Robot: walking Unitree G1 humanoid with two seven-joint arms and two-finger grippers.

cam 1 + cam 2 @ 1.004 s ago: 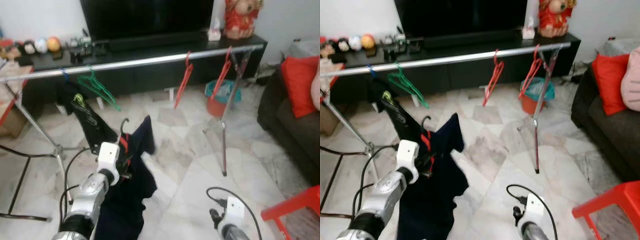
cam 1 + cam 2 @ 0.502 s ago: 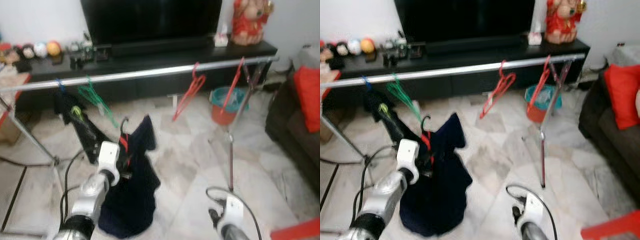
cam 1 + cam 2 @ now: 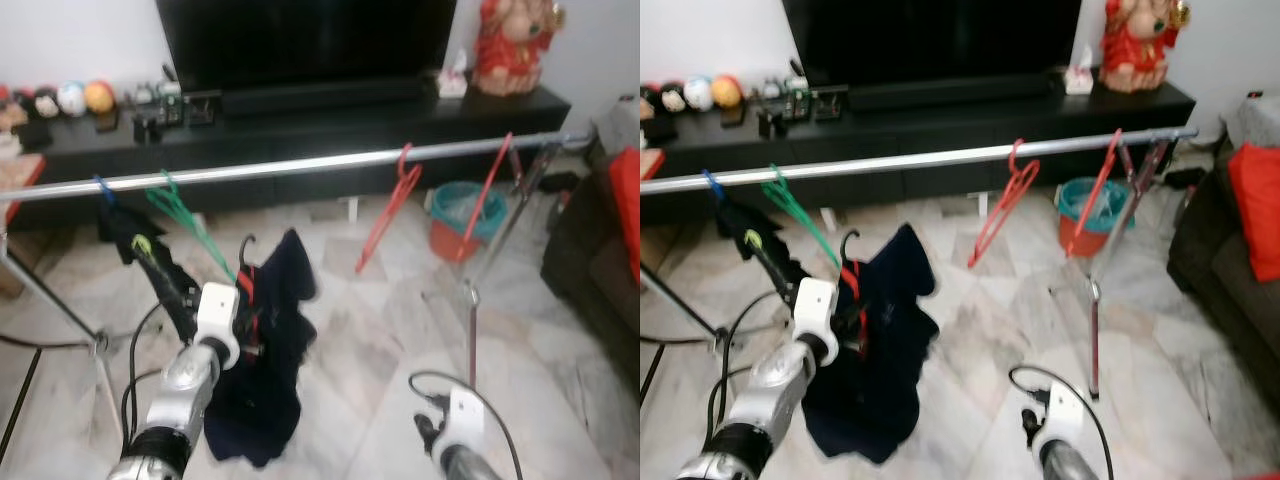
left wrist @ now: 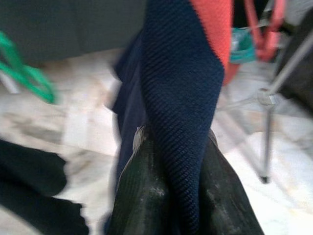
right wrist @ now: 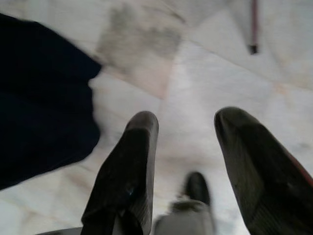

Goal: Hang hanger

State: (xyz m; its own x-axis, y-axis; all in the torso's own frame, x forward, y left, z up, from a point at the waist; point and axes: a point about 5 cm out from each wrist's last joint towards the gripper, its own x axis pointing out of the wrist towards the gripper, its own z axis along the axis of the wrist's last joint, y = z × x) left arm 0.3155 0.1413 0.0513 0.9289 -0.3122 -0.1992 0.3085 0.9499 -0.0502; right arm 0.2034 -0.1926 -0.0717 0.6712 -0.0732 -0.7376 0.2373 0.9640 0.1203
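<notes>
Below the silver rail (image 3: 300, 165), short of it, the left claw (image 4: 173, 196) pinches a navy garment (image 3: 262, 350) on a black-hooked hanger (image 3: 244, 262); the hanger's body is hidden in cloth. The right claw (image 5: 190, 166) hangs spread above the marble floor (image 3: 380, 330). Red hangers (image 3: 390, 205) blur.

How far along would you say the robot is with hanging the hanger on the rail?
Done: the left gripper is shut on the navy garment, which is on a hanger whose black hook points up. In hand: it is raised in front of the metal rail, below it. Left: hooking it on, perhaps between the green hanger and the red hanger. The right gripper hangs open.
</notes>
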